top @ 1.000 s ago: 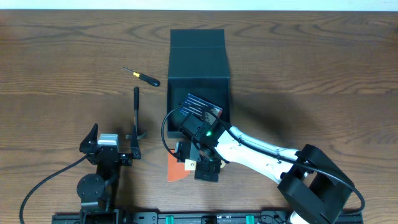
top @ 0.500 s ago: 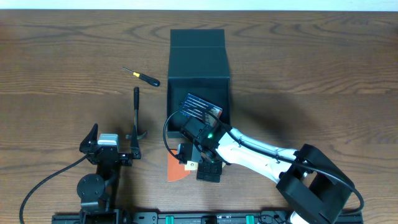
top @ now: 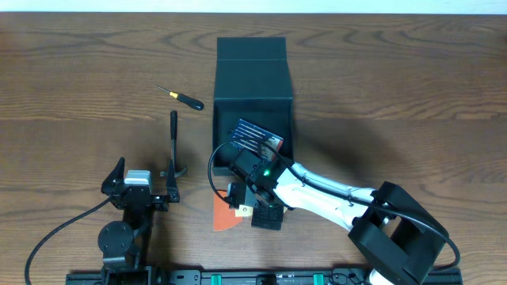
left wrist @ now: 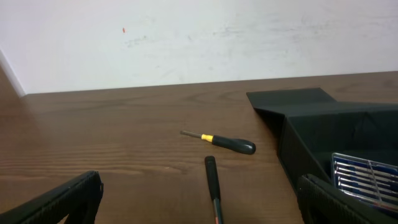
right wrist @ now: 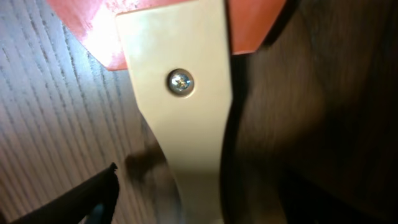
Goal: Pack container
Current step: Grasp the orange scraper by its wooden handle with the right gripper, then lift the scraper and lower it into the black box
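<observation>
Ideally the right gripper (top: 240, 207), jaws apart astride the scraper handle (right wrist: 180, 118) beneath it, closes squarely, short of the orange blade (right wrist: 93, 28) ahead.

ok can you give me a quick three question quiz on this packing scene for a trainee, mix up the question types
1. True or false: the small screwdriver lies on the table, outside the container.
2. Multiple choice: which thing is the right gripper positioned over? A the small screwdriver; B the orange scraper; C the container.
3. Short answer: what already lies inside the container?
Key: 1 true; 2 B; 3 a striped pack of slim tools.
</observation>
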